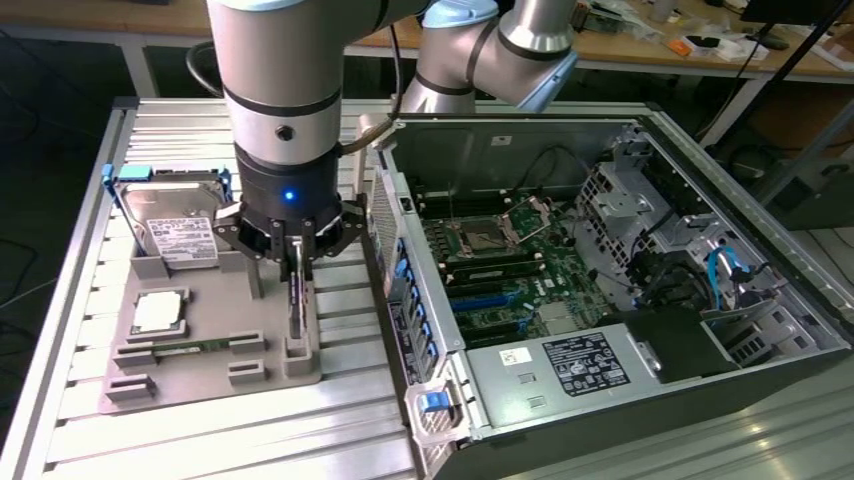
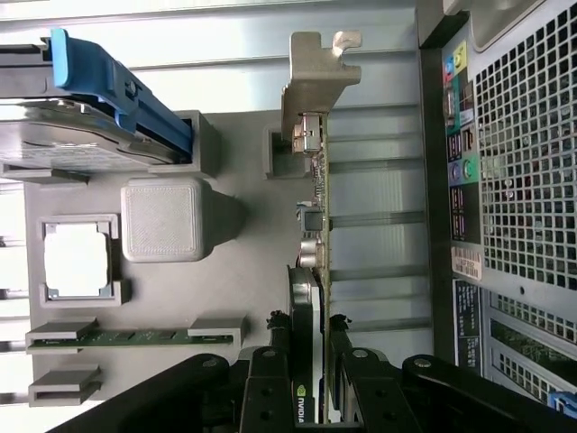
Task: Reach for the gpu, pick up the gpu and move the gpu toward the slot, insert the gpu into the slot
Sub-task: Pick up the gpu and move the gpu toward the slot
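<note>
The gpu (image 1: 296,310) hangs on edge just above the grey holder tray (image 1: 200,385), its silver bracket (image 2: 311,86) at the far end and its green edge (image 2: 325,180) along one side. My gripper (image 1: 291,262) is directly above it, with the black fingers (image 2: 270,338) pressed to both faces of the card, shut on it. In the wrist view the gripper (image 2: 305,332) straddles the card's dark cooler. The slot (image 1: 491,293) lies on the green motherboard inside the open computer case, to the exterior view's right of the gripper.
On the tray lie a hard drive (image 1: 180,225) with a blue bracket, a silver processor (image 1: 160,310) and a memory stick (image 1: 187,347). The case's rear wall (image 1: 400,260) rises right beside the gpu. A power supply (image 1: 561,365) fills the case's near end.
</note>
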`<state>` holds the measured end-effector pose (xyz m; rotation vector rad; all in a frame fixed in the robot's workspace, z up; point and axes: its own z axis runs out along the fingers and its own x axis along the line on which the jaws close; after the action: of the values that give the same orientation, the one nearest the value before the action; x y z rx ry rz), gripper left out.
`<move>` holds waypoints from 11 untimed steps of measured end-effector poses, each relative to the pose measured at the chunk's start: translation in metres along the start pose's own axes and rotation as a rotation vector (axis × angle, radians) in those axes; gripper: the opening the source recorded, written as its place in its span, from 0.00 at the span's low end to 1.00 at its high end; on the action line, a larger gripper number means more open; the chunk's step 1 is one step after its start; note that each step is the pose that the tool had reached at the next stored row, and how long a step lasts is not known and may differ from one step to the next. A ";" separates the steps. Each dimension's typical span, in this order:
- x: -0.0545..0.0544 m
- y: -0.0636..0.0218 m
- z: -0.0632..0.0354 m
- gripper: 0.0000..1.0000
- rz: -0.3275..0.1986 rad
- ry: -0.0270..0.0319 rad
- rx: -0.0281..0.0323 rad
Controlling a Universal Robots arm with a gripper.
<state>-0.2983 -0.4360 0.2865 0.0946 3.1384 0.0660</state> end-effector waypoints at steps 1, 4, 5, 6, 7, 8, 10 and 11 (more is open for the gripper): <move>0.000 0.0001 -0.0012 0.27 0.000 0.0000 0.0000; 0.000 0.0002 -0.0052 0.27 0.000 0.0000 0.0000; 0.000 0.0003 -0.0063 0.27 0.000 0.0000 0.0000; 0.000 0.0003 -0.0079 0.27 0.000 0.0000 0.0000; 0.000 0.0004 -0.0093 0.27 0.000 0.0000 0.0000; 0.000 0.0005 -0.0107 0.27 0.000 0.0000 0.0001; 0.000 0.0006 -0.0135 0.27 0.000 0.0001 0.0001; 0.000 0.0006 -0.0150 0.27 0.000 0.0000 0.0001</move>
<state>-0.2984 -0.4360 0.3015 0.0946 3.1383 0.0659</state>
